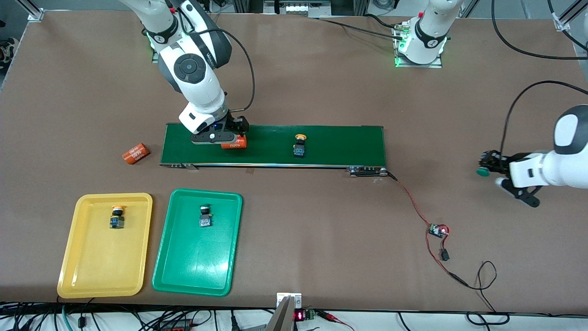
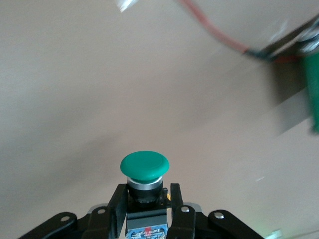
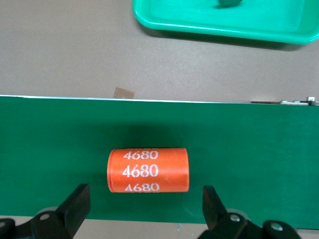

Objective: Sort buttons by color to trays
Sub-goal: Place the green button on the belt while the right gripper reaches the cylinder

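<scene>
My left gripper [image 1: 486,166] [image 2: 145,199] is shut on a green-capped button [image 1: 482,172] [image 2: 144,166] over the table at the left arm's end. A yellow-capped button [image 1: 300,146] stands on the dark green belt [image 1: 340,145]. Another yellow-capped button [image 1: 117,217] sits in the yellow tray [image 1: 104,257]. The green tray [image 1: 197,262] [image 3: 219,25] beside it holds one button [image 1: 205,216]. My right gripper [image 1: 219,136] [image 3: 147,204] hangs open low over the belt, its fingers on either side of an orange "4680" cylinder [image 1: 234,143] [image 3: 148,170] without touching it.
A second orange cylinder [image 1: 136,153] lies on the table just off the belt's end toward the right arm. Red and black wires with a small circuit board [image 1: 438,230] trail from the belt's other end toward the front edge.
</scene>
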`<act>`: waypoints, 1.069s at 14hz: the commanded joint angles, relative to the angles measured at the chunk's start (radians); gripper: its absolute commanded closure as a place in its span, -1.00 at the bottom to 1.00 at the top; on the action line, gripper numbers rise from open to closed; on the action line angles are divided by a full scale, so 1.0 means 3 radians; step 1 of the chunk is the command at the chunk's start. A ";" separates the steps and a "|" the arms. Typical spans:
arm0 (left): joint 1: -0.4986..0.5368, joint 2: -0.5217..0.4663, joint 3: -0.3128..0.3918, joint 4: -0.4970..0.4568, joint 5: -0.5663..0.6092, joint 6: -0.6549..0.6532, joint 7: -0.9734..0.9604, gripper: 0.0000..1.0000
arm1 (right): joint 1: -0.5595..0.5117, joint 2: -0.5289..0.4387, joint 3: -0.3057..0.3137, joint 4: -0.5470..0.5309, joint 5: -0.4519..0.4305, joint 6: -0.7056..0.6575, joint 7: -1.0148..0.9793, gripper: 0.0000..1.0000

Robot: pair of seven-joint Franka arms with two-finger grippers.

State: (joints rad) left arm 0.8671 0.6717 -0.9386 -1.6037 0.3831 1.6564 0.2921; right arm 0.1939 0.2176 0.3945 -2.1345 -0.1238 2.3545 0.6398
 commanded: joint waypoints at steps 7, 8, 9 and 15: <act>-0.0721 0.0001 -0.0164 -0.0140 -0.0837 0.0051 -0.1870 0.67 | 0.0034 0.0037 -0.0001 -0.0023 0.0039 0.0052 0.0020 -1.00; -0.0854 0.0021 -0.0220 -0.0171 -0.0842 0.0173 -0.2137 0.67 | 0.0039 0.0042 -0.0001 -0.0023 0.0039 0.0052 0.0050 -1.00; -0.1012 0.0036 -0.0226 -0.0253 -0.0847 0.0352 -0.2352 0.67 | 0.0039 0.0047 -0.0001 -0.0023 0.0039 0.0057 0.0091 -1.00; -0.1397 0.0037 -0.0200 -0.0744 -0.0812 0.1186 -0.2896 0.61 | 0.0049 0.0093 -0.0001 -0.0013 0.0039 0.0092 0.0132 -1.00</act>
State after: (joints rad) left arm 0.4425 0.6882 -0.9984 -1.7793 0.1421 1.9577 -0.5503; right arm 0.2008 0.2464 0.3945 -2.1348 -0.1231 2.3699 0.6630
